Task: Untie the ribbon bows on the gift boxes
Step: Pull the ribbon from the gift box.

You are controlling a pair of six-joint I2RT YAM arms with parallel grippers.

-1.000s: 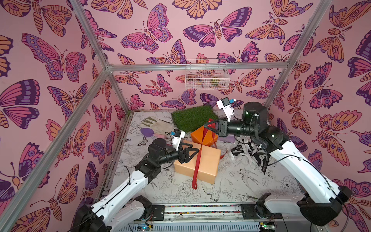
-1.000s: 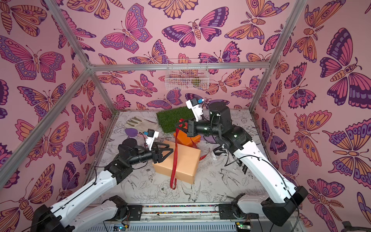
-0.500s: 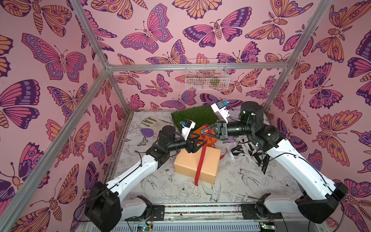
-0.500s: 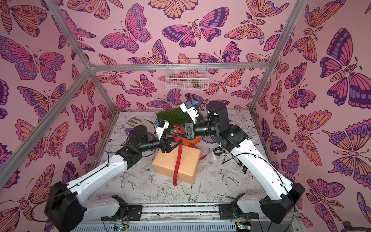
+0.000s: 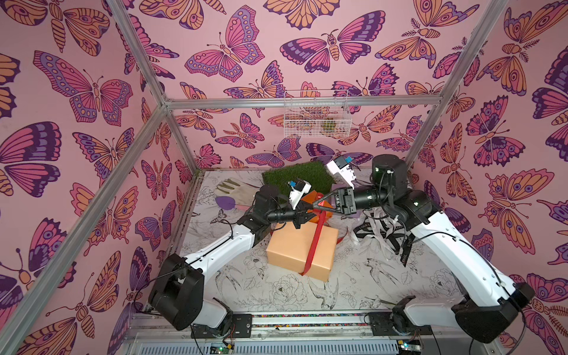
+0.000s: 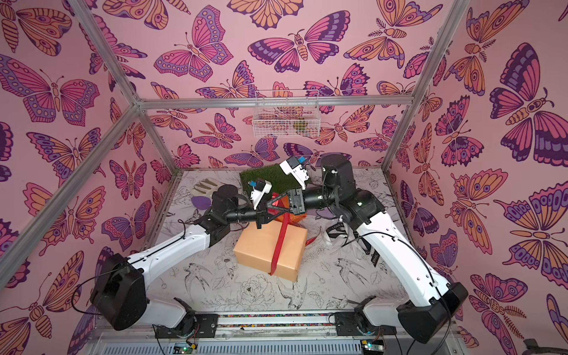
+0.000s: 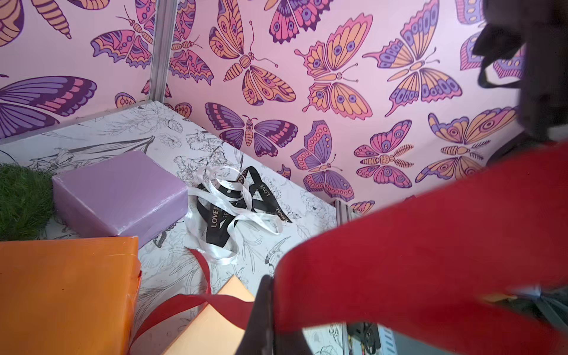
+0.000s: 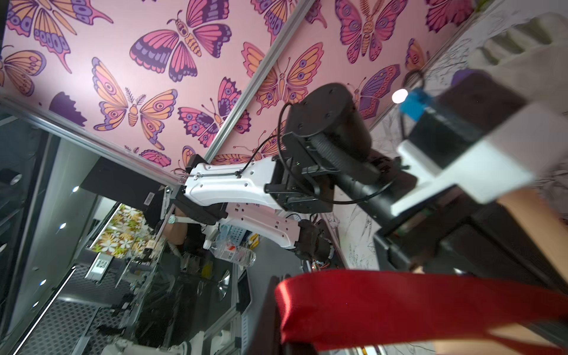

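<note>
Currently, left tool (image 5: 307,214) and right tool (image 5: 317,203) meet tip to tip above the peach box (image 5: 292,250), both pinching the red ribbon (image 5: 315,242), which runs down across it.

- Red ribbon (image 5: 316,236): satin cloth, glossy, with bright highlights along its folds.
- White ribbon (image 7: 209,184): the same shiny satin; black ribbon (image 7: 215,221): smooth cloth, duller, with printed lettering.
- Big box (image 5: 295,249): peach-tan paper wrap, smooth and matt.
- Orange box (image 7: 61,292): smooth paper with a faint sheen.
- Lilac box (image 7: 116,190): smooth paper with a soft shine on its top face.
- Turf mat (image 5: 295,178): rough, tufted green artificial grass.
- Tabletop (image 5: 276,292): a flat, smooth sheet printed with line drawings.
- Basket (image 5: 316,113): thin white wire.
- Frame bars (image 5: 301,101): bare silvery metal.
- Arms (image 5: 221,249): smooth white plastic shells with matt black joints.
- Walls (image 5: 92,153): a matt printed surface.
</note>
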